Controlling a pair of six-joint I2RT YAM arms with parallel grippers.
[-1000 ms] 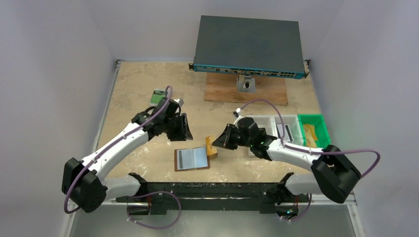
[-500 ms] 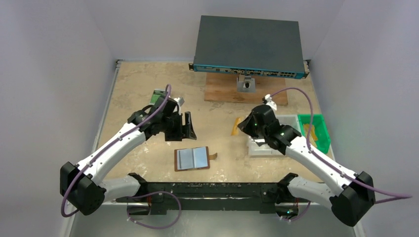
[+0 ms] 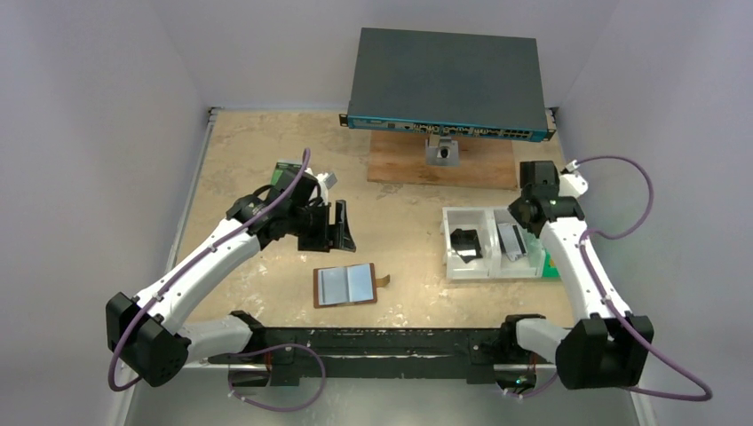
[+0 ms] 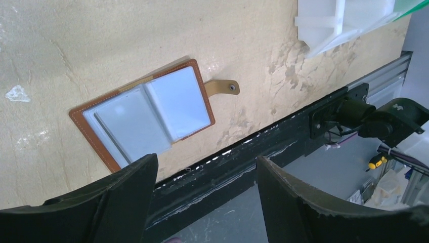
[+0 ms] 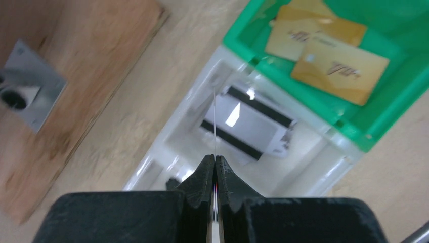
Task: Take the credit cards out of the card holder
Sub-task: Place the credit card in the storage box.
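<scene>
The brown card holder [image 3: 344, 286] lies open and flat near the table's front edge, grey-blue pockets up [image 4: 146, 114], snap tab [image 4: 222, 87] pointing right. My left gripper [image 3: 340, 226] hovers behind and left of it, open with nothing between its fingers [image 4: 206, 159]. My right gripper [image 5: 215, 158] is shut on a credit card [image 5: 214, 116] seen edge-on as a thin line. It hangs above the white tray [image 5: 152, 162], beside the green bin [image 5: 404, 86]. Yellow cards [image 5: 339, 68] lie in the green bin, and black-striped cards [image 5: 248, 124] in the white tray.
The white two-compartment tray [image 3: 448, 266] stands at the right, with a dark object [image 3: 465, 241] in its left half. A green-and-white box [image 3: 284, 171] lies behind my left arm. A network switch [image 3: 447, 84] and a wooden board [image 3: 400, 164] stand at the back.
My right arm has swung from beside the card holder to over the bins at the right, carrying a card. My left gripper has opened and stayed roughly where it was.
</scene>
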